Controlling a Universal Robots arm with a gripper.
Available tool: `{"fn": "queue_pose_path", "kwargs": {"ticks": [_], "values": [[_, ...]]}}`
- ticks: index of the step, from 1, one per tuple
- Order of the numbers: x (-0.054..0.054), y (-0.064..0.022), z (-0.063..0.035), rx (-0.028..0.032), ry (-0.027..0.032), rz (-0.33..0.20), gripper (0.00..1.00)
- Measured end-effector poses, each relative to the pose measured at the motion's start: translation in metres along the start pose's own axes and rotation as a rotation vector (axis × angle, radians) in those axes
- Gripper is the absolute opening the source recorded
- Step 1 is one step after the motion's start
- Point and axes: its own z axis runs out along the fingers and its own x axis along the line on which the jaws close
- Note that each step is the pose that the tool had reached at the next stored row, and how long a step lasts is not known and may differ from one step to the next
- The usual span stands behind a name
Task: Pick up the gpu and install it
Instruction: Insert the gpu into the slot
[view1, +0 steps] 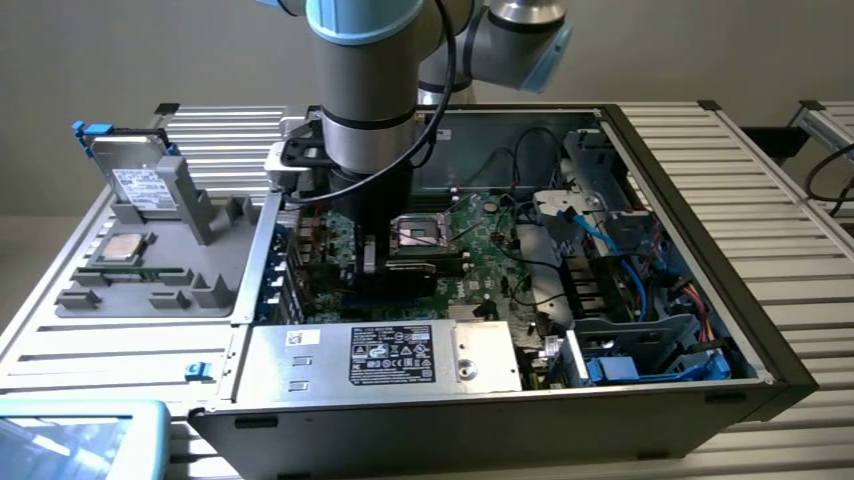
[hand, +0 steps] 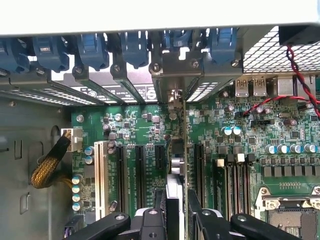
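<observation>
In the wrist view the gpu (hand: 177, 165) appears edge-on, standing upright over the green motherboard (hand: 250, 165) between the black expansion slots (hand: 121, 175). Its silver end bracket (hand: 175, 75) reaches the case's rear wall under the blue slot latches (hand: 135, 47). My gripper (hand: 176, 220) is shut on the card, with a black finger (hand: 197, 217) on each side of its upper edge. In the exterior view the arm reaches down into the open computer case (view1: 747, 330), and the gripper (view1: 363, 268) is low over the motherboard (view1: 494, 250) beside the CPU socket (view1: 420, 235).
A silver power supply (view1: 387, 355) sits at the case's front. Cables and blue drive bays (view1: 627, 300) crowd the exterior view's right. Outside the case, a grey fixture (view1: 160, 270) holds a hard drive (view1: 134, 185), a processor (view1: 123, 247) and memory sticks (view1: 134, 272). Red-black wires (hand: 300, 75) hang near the rear ports.
</observation>
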Motion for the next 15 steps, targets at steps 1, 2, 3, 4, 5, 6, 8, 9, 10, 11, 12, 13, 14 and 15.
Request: {"fn": "queue_pose_path", "kwargs": {"ticks": [1,2,3,4,5,6,8,9,10,11,12,13,14,15], "values": [[0.0000,-0.0001,0.0000,0.0000,0.0000,0.000,0.28],[-0.0001,-0.0001,0.0000,0.0001,0.0002,0.000,0.28],[-0.0001,-0.0001,0.0000,0.0001,0.0003,0.000,0.28],[0.0000,-0.0001,0.0000,0.0001,0.0004,-0.001,0.28],[0.0000,-0.0003,0.0000,0.0000,0.0003,-0.001,0.28],[0.0002,-0.0007,-0.0001,-0.0002,0.0004,-0.001,0.28],[0.0003,-0.0008,-0.0001,0.0001,0.0004,-0.002,0.28],[0.0004,-0.0006,0.0000,0.0004,0.0005,-0.004,0.28],[0.0004,-0.0005,0.0000,0.0004,0.0005,-0.005,0.28],[0.0004,-0.0005,0.0000,0.0002,0.0005,-0.005,0.28],[0.0004,-0.0005,0.0000,0.0002,0.0006,-0.005,0.28],[0.0004,-0.0005,0.0000,0.0002,0.0005,-0.005,0.28],[0.0004,-0.0004,0.0000,0.0002,0.0006,-0.005,0.28],[0.0004,-0.0004,0.0000,0.0002,0.0006,-0.005,0.28]]}}
